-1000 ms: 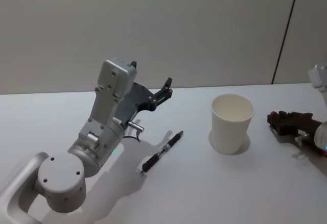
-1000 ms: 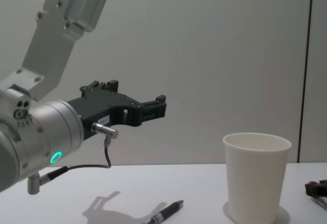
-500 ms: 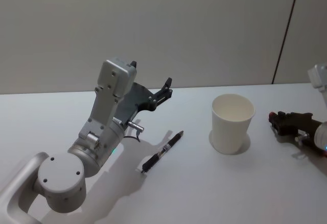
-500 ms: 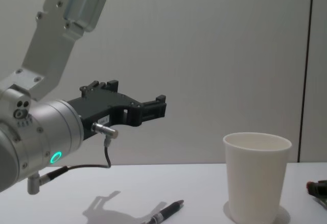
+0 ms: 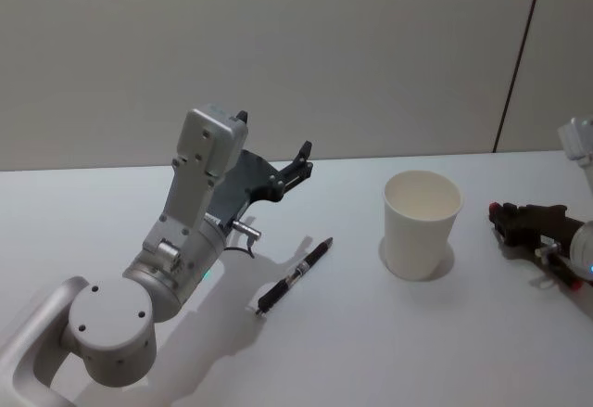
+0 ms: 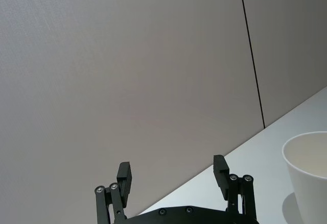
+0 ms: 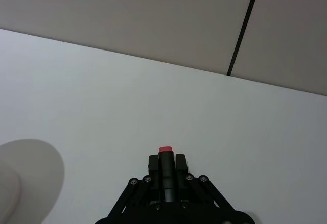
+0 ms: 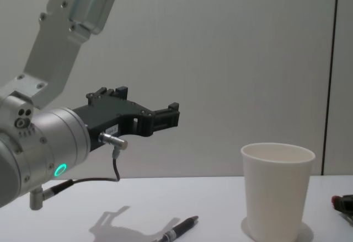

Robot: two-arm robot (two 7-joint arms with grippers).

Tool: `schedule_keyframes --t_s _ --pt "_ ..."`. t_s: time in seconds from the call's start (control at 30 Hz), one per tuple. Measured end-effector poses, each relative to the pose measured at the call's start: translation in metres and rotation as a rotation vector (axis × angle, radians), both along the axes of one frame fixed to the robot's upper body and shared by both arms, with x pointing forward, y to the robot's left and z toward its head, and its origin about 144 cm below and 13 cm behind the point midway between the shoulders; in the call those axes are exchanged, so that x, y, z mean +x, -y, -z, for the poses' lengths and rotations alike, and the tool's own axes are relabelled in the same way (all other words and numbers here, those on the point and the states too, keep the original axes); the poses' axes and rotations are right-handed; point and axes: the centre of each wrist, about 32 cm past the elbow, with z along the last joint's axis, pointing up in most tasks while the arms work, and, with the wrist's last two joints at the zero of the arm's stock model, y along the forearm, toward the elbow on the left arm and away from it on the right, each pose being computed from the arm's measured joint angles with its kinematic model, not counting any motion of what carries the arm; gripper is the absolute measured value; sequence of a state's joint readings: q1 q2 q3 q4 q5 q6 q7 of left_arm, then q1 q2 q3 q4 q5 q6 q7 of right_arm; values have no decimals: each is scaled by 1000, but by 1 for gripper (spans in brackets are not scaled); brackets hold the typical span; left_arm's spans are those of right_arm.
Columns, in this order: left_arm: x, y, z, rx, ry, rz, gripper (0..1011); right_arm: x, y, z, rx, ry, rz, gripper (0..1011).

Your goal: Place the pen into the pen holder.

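Head view, lower left of the frame: the left arm's big joints sit nearest. From them the left gripper [image 5: 274, 133] points up and away above the table [image 5: 371, 342], fingers spread wide and holding nothing. At centre another pen [image 5: 295, 277] lies flat on the table, ungrasped. Right of centre stands the pen holder [image 5: 422, 226], upright, well apart from the pen. At the right edge the right gripper [image 5: 505, 214] sits low, fingers closed on a red-tipped pen. Grasping is done: carrying and dropping remain.
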State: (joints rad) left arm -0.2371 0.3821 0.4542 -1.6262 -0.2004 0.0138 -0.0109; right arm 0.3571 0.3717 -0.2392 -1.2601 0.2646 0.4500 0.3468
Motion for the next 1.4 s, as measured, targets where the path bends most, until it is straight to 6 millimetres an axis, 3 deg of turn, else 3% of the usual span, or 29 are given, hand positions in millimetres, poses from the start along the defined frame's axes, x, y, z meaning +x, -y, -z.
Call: schedule_keyframes --t_s 0.97,1.4 --pt "0 0 0 0 0 0 1003 0 -2 0 0 6 3 183" --pt "0 0 0 0 0 0 1003 1 -13 -14 13 140 11 182"
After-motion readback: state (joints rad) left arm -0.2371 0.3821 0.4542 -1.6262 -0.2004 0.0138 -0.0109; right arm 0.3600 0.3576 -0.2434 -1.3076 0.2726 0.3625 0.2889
